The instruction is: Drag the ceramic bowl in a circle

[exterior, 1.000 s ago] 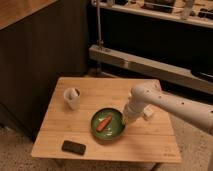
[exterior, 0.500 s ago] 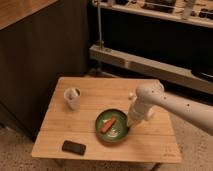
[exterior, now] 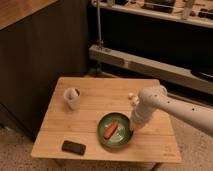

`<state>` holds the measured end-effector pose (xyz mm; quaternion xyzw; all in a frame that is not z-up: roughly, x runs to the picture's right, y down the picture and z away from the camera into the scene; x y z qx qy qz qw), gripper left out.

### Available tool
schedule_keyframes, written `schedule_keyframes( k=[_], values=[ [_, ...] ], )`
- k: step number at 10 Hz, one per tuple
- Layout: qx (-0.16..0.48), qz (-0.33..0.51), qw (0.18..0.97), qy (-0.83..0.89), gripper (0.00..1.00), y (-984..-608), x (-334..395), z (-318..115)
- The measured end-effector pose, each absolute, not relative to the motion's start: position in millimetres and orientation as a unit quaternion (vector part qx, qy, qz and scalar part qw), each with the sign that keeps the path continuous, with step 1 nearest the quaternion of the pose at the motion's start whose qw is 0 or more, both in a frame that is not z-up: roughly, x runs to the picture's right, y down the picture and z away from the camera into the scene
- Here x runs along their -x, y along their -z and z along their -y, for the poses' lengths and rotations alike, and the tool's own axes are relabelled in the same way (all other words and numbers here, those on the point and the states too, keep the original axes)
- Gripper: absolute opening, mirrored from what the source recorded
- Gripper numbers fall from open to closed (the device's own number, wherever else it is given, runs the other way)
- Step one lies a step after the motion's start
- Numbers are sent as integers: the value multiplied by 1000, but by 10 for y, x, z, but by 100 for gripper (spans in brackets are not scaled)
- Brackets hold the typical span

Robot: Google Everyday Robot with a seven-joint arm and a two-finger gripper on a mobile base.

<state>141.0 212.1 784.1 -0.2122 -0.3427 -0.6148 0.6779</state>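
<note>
Rim hold on the ceramic bowl (exterior: 120, 141), front centre of the tabletop (exterior: 100, 92).
Your gripper (exterior: 134, 126) stood at the bowl's right edge, jaws closed, seemingly pinching the rim: a hold suited to dragging, not lifting. The mug (exterior: 72, 98) and the phone (exterior: 73, 147) lay apart, leaving circling room.

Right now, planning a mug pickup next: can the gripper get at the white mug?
Probably yes: the gripper is shut on the ceramic bowl's rim, and nothing tall stands between it and the white mug.
</note>
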Motion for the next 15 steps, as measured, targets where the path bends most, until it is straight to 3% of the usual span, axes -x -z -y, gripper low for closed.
schedule_keyframes(
  k=[5, 10, 15],
  values=[
    [213, 345, 658, 635, 15, -7913, -909, -2050],
    [225, 350, 661, 624, 15, -8357, -1020, -1464],
    [228, 354, 666, 616, 15, -8196, -1501, -1736]
  ],
)
